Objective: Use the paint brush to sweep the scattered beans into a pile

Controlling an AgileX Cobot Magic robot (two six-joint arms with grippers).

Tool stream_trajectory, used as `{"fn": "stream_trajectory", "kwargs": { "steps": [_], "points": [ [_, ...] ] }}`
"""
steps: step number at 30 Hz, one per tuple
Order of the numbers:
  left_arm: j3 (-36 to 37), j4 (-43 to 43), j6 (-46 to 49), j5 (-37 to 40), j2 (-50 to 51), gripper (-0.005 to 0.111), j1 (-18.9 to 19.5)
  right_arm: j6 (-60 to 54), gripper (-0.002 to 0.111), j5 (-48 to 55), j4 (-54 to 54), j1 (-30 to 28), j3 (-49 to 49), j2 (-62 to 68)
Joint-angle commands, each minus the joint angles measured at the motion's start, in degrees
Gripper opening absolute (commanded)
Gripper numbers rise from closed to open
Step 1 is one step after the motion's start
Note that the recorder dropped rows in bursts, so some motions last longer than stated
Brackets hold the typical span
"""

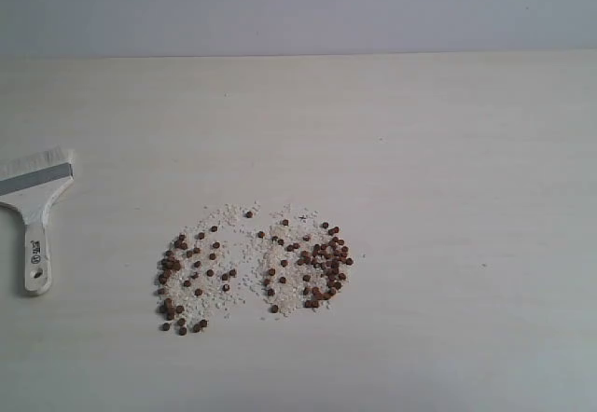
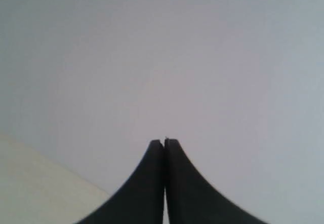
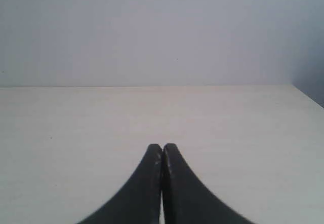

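The table is a pale, matte, cream surface with a faint wood-like grain, and it meets a plain grey-white wall at a straight edge. The beans are tiny round reddish-brown pellets, smooth and dark against the table, lying toward the near middle of it in two loose patches that sit side by side and almost touch. The patch on the right of the exterior view is denser at its outer edge, while the one on the left is thinner and curves along its outer rim. Fine white crumbs, gritty and irregular, are mingled through both patches and fill the space between them. The paint brush lies flat at the left edge of the exterior view, well apart from the beans. It is wide and flat, with off-white bristles pointing away toward the wall, a dull silver metal ferrule, and a pale wooden handle that narrows to a rounded end with a small hole. The left gripper has smooth black curved fingers pressed tip to tip with nothing between them, facing the wall above a corner of the table. The right gripper is likewise closed and empty, over bare table
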Motion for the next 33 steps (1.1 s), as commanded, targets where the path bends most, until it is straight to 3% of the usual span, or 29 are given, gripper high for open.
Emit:
{"fn": "stream_trajectory", "kwargs": {
  "steps": [1,11,19,21,27,33],
  "points": [
    [-8.84,4.82,1.86,3.96,4.16,0.000,-0.33,0.00,0.000,-0.87,-0.39,0.10,0.30,-0.32],
    [-32.65,15.94,3.82,27.87,27.72,0.000,-0.22,0.00,0.000,-1.41,-0.39,0.10,0.30,-0.32],
    [-47.77,22.88,3.82,46.35,45.32,0.003,-0.22,0.00,0.000,-1.41,-0.39,0.10,0.30,-0.32],
    [-49.91,24.87,3.82,48.34,48.84,0.012,-0.22,0.00,0.000,-1.41,-0.39,0.10,0.30,-0.32],
    [-50.81,25.06,5.14,54.23,58.54,0.059,-0.22,0.00,0.000,-1.41,-0.39,0.10,0.30,-0.32],
    [-50.81,24.37,2.88,62.54,70.41,0.062,-0.33,0.00,0.000,-1.41,-0.39,0.10,0.30,-0.32]
  ]
}}
